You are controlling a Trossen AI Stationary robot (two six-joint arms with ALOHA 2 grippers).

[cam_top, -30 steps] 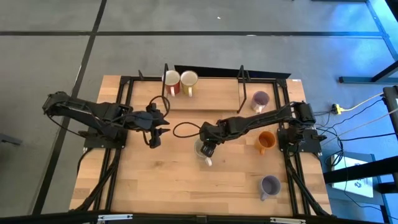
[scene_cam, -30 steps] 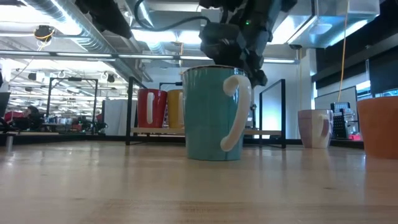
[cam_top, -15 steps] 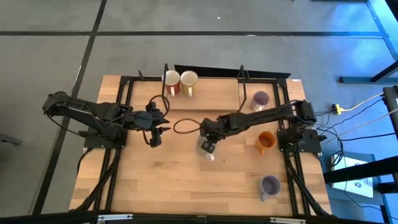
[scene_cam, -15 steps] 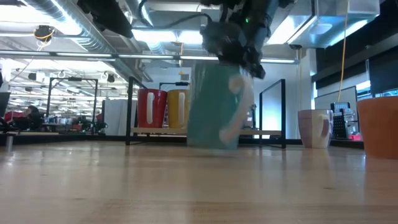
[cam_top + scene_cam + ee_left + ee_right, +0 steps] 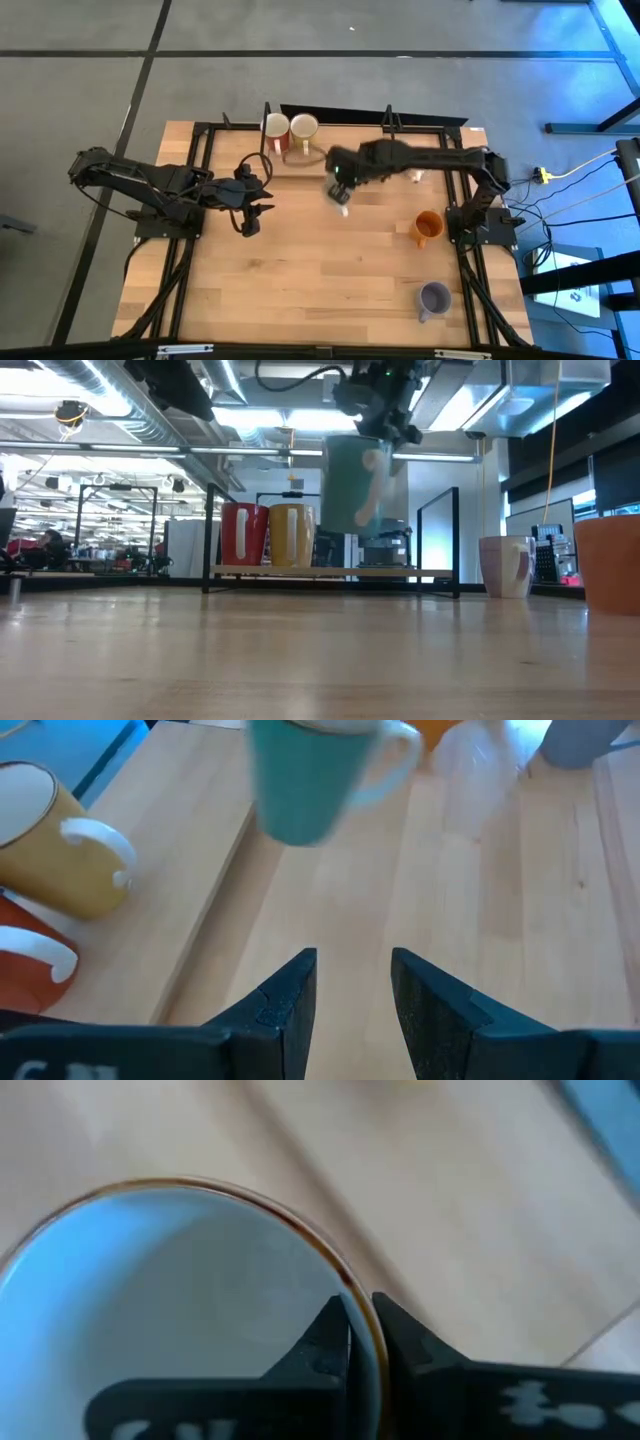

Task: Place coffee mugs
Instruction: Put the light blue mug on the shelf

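A teal mug with a white handle [image 5: 356, 485] hangs in the air under my right gripper [image 5: 340, 183], which is shut on its rim near the far shelf. It also shows in the left wrist view as the teal mug [image 5: 303, 778]. My left gripper [image 5: 250, 207] waits open over the table's left half, fingers apart [image 5: 352, 988]. A red mug [image 5: 275, 129] and a yellow mug [image 5: 303, 128] stand on the shelf. An orange mug [image 5: 427, 227] and a pale purple mug [image 5: 433, 297] stand on the table at the right. My right gripper pinches the teal mug's rim [image 5: 338, 1275], one finger [image 5: 322, 1338] inside the cup and the other outside its wall. The fingers come from above, pointing down. The mug hangs below them, lifted clear of the table and slightly tilted [image 5: 356, 485].
A raised wooden shelf in a black frame [image 5: 350, 152] runs along the far edge. A whitish mug [image 5: 506, 566] stands at the right, mostly hidden under the right arm in the high view. Bare wood lies across the table's middle and near side [image 5: 300, 280].
My right gripper has lifted the teal mug off the table's middle and carried it up and toward the far edge, beside the shelf with the red and yellow mugs. The mug has tipped slightly in the hold. The left arm has kept still.
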